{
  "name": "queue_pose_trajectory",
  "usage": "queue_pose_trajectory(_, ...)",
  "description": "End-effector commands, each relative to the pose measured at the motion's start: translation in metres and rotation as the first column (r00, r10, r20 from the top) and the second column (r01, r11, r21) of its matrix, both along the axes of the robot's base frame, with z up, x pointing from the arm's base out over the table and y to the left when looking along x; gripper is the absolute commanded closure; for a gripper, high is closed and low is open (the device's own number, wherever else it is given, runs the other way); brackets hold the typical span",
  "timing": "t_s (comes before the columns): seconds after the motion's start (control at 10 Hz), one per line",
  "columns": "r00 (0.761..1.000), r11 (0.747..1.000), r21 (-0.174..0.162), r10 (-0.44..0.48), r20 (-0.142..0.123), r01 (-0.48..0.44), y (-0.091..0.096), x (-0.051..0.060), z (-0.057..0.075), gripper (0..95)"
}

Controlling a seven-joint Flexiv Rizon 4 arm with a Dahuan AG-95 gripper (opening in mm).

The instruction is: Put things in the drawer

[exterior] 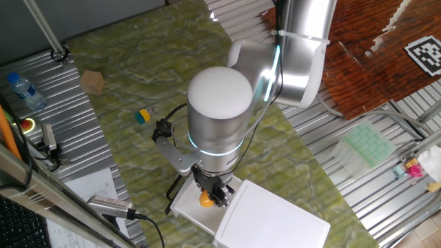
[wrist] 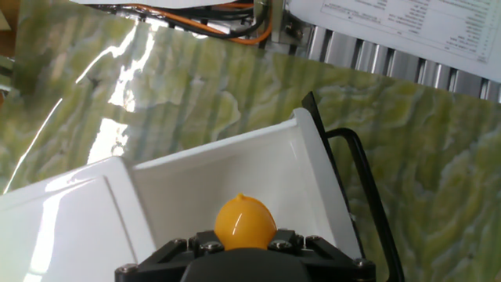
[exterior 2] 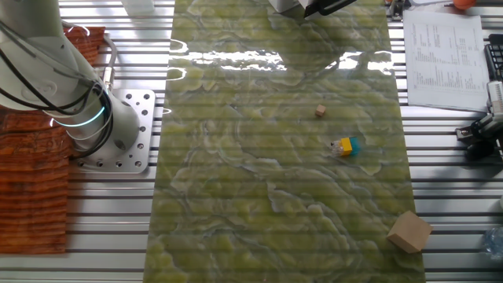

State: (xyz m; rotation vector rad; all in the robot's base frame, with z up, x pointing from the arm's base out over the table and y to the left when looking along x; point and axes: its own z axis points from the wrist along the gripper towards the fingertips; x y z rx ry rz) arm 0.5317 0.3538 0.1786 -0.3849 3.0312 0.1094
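My gripper (exterior: 211,195) is low over the open white drawer (exterior: 187,207), which is slid out of the white cabinet (exterior: 275,219). It is shut on a yellow-orange lemon-shaped toy fruit (exterior: 206,200). In the hand view the lemon (wrist: 245,220) sits between the black fingers of the gripper (wrist: 245,239), just above the drawer's white floor (wrist: 227,172). The black wire handle (wrist: 368,192) runs along the drawer's front wall on the right. Whether the lemon touches the floor is unclear.
On the green mat lie a small blue-and-yellow item (exterior: 142,116) (exterior 2: 344,146), a wooden cube (exterior: 92,82) (exterior 2: 409,231) and a tiny brown cube (exterior 2: 320,111). A clear water bottle (exterior: 26,91) stands at the left, and a pale green gridded tray (exterior: 368,145) at the right.
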Motion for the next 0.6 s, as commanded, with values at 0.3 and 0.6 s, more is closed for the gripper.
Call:
queue_pose_trajectory(0.3, 0.999, 0.999, -0.004, 0.032, 0.000, -0.032, 0.0004, 0.0004, 0.0003, 19.0)
queue_pose_trajectory(0.6, 1.000, 1.000, -0.002, 0.028, -0.005, -0.029, 0.0019, 0.0002, 0.0085, 19.0)
